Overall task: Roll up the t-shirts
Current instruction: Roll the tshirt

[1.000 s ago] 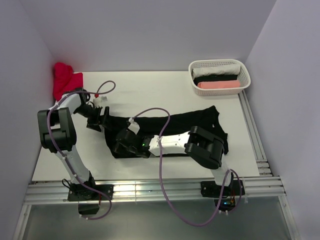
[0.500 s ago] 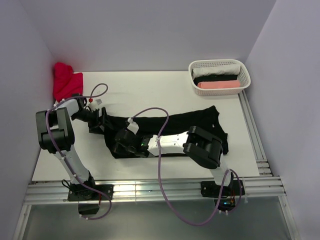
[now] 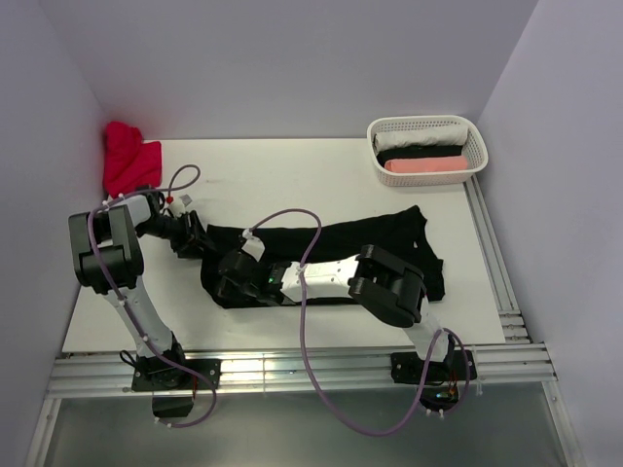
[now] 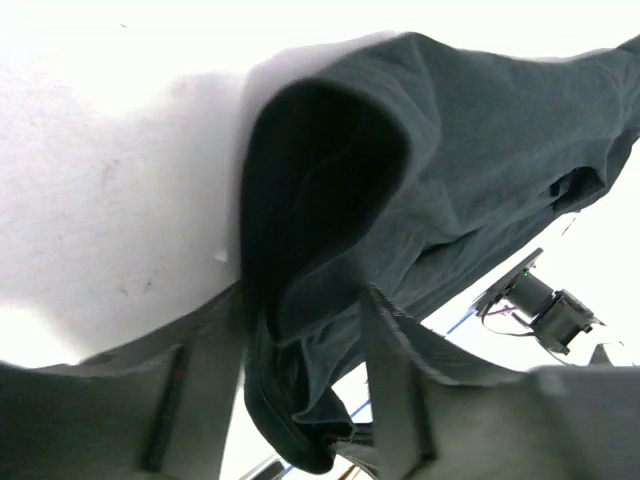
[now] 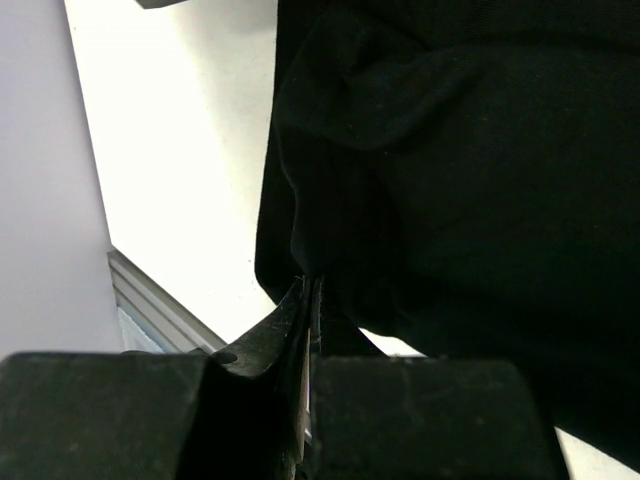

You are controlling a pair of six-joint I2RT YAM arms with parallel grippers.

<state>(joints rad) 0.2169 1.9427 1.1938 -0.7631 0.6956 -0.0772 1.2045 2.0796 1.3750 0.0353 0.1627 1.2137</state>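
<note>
A black t-shirt [image 3: 370, 238] lies stretched left to right across the middle of the table. My left gripper [image 3: 198, 240] is at its far left end. In the left wrist view a thick fold of the t-shirt [image 4: 480, 150] sits between the fingers of the left gripper [image 4: 305, 300], which stand partly open around it. My right gripper [image 3: 226, 284] is low at the shirt's near left corner. In the right wrist view the right gripper [image 5: 310, 285] is shut on the hem of the t-shirt [image 5: 480, 150].
A red cloth heap [image 3: 127, 161] sits in the back left corner. A white basket [image 3: 469, 131] at the back right holds white, black and pink rolls. Metal rails [image 3: 492, 263] run along the table's right and near edges. Walls close in on three sides.
My left gripper has dropped onto the shirt's left end and its jaws have narrowed around the fold. The right gripper has shifted slightly left, still pinching the hem.
</note>
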